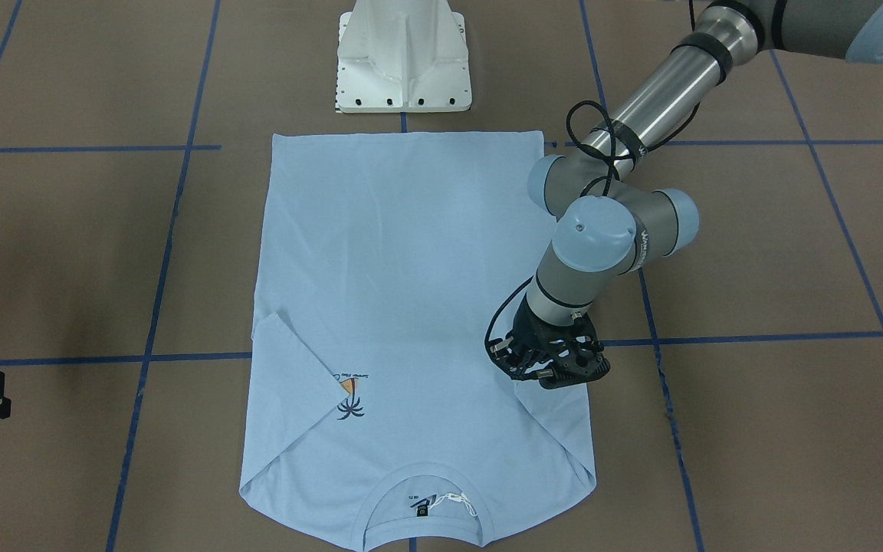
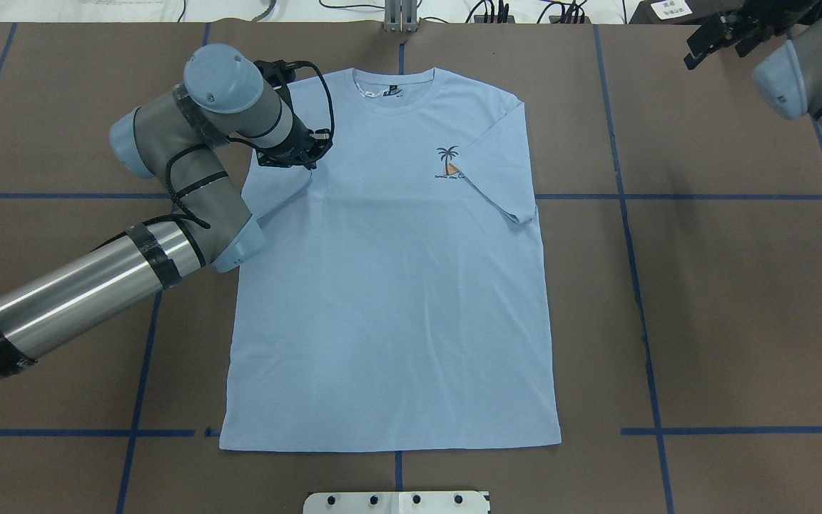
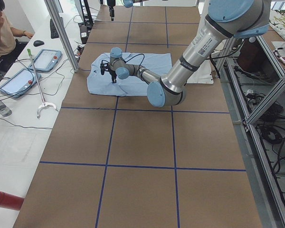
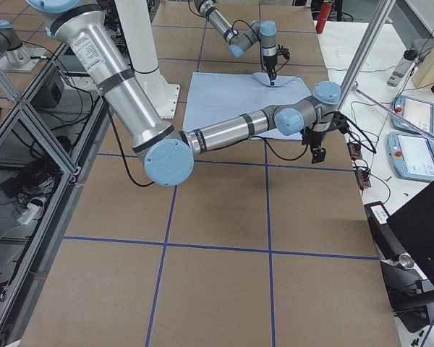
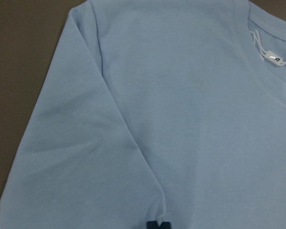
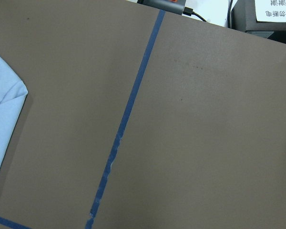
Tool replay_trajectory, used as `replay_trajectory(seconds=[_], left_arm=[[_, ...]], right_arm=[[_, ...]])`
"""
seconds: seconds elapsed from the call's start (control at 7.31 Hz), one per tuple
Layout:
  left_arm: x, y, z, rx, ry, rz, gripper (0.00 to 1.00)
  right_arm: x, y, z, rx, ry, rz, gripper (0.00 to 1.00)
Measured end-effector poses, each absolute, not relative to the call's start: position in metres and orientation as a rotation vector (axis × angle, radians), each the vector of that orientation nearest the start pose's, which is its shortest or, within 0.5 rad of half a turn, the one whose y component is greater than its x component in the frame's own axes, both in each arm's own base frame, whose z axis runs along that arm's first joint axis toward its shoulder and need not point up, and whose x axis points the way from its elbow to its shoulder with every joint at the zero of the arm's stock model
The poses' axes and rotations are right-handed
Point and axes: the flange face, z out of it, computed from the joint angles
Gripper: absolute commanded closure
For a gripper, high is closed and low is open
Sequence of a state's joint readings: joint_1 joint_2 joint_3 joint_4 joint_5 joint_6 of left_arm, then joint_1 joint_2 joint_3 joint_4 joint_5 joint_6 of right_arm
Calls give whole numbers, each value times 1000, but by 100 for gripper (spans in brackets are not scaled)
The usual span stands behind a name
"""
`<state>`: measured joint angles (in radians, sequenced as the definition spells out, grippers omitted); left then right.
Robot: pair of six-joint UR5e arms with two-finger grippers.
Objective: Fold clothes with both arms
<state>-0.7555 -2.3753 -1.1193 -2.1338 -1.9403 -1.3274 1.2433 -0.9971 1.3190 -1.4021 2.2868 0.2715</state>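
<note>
You have the light blue T-shirt (image 2: 389, 285) lying flat and face up on the brown surface (image 2: 703, 285), its collar (image 2: 393, 78) at the far end from the robot. On the robot's right of the collar, one sleeve (image 2: 500, 175) is already turned in over the chest, its edge just touching the palm logo (image 2: 448, 164). On the collar's other side, the left pincer (image 2: 300, 158) sits low on the other sleeve (image 5: 86, 157), which is laid inward over the body. Its tips are drawn together at the sleeve hem and seem to pinch it. The right pincer (image 2: 718, 36) hangs well apart from the collar over bare surface, carrying nothing. It is open. By my reckoning the sleeve folds are nearly finished, while the body folds are all left to do.
</note>
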Motion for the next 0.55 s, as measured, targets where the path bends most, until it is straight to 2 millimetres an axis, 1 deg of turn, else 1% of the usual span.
replay_trajectory(seconds=[0.14,0.41,0.55], left_arm=[[523,-626,299,125,960,-322,1],[519,-624,300,149,962,-299,0],[512,-617,297,169,976,-270,0]], right_arm=[[-171,-709,415,240,-809,-231,0],[-180,-706,411,234,-815,-224,0],[-194,-697,401,219,-831,-192,0]])
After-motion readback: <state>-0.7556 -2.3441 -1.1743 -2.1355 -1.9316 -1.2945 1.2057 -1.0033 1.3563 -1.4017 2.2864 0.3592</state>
